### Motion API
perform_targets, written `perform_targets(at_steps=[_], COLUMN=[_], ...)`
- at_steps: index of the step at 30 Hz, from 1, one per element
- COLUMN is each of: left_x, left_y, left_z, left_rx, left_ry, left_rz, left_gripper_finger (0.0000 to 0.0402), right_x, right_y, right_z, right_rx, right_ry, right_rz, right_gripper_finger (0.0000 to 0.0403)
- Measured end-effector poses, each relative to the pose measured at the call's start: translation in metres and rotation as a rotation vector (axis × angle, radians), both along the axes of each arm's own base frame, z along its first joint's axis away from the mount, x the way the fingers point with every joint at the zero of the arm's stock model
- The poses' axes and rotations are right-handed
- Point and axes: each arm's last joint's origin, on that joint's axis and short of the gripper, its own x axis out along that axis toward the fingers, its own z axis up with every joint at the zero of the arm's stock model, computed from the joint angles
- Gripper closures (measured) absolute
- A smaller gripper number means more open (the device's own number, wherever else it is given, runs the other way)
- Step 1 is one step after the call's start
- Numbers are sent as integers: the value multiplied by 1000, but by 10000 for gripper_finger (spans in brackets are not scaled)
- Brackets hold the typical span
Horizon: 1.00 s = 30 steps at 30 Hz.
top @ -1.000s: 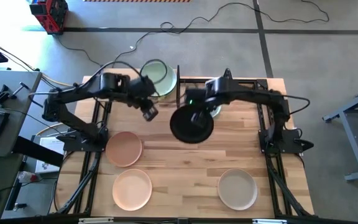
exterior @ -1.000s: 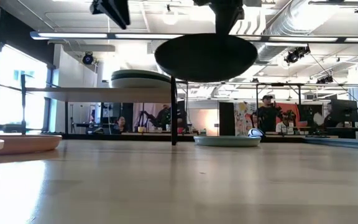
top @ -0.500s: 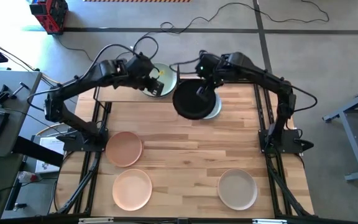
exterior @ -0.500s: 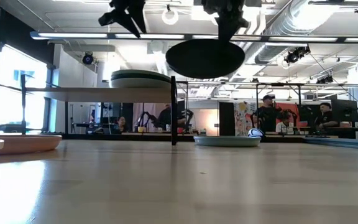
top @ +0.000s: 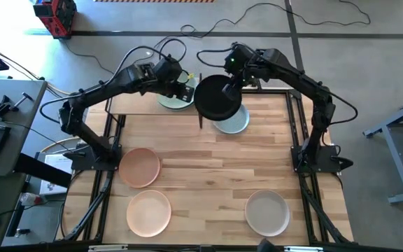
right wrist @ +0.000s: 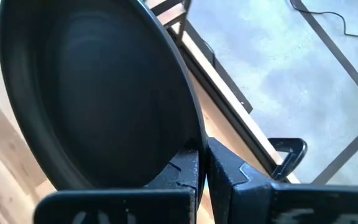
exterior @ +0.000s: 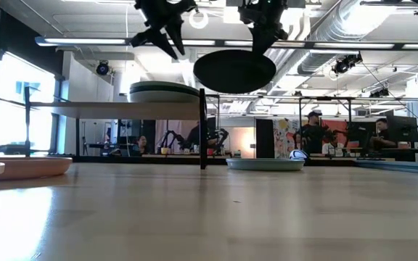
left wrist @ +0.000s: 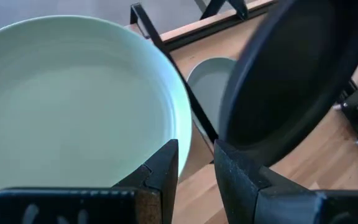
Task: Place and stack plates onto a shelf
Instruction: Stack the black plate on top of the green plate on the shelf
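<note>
My right gripper (right wrist: 202, 163) is pinched tight on the rim of the black plate (top: 217, 98). I hold the black plate up in the air, higher than the shelf (exterior: 115, 107) and just beside its end. From the high view it hangs partly over a pale blue-grey plate (top: 235, 121) that lies on the wooden surface (top: 208, 175) by the shelf's black leg (exterior: 202, 129).

My left gripper (left wrist: 195, 163) is up above the shelf, over the pale green plate (left wrist: 73, 106). Its fingers (left wrist: 161, 167) are a little apart and hold nothing. The pale green plate sits on top of a small stack on the shelf board. In the low view I can see a dark band under its pale rim, but I cannot tell how many plates are in the stack.

More plates lie flat on the surface, near the front. A peach-pink plate (top: 140, 166) is on my left side, and a lighter peach plate (top: 149, 212) is just in front of it. A beige plate (top: 268, 213) is on my right side, well apart from those two.

In the low view, people (exterior: 312, 132) sit and stand far off in the room behind the surface.
</note>
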Motion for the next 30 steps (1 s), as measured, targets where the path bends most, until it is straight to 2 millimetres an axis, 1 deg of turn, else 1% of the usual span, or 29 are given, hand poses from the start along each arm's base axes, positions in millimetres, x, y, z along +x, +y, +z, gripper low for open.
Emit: perform_targets(at_steps=[5,10,16,20,27,30], left_x=[11,19,29,32,31,31], left_y=[4,8,12,13,15,15], left_z=[-6,-14,-22,-27,-27,-27], left_rx=[-6,-13,-8,-12,5,8], left_ry=[-26,-12,-17,-1,9,13], left_rz=[-17,-18,-39,-52,-69,-74], left_gripper_finger=[312,312,312,312,312,322], right_x=[-4,-3,0,0,1,1], right_y=[-7,-8,-8,-8,-8,-8], right_z=[0,1,2,2,3,3], right_rx=[-6,-15,-9,-4,-2,-2], right_ry=[1,2,-42,-46,-58,-58], right_rz=[-13,1,17,25,29,30], right_gripper_finger=[403,403,403,403,403,403])
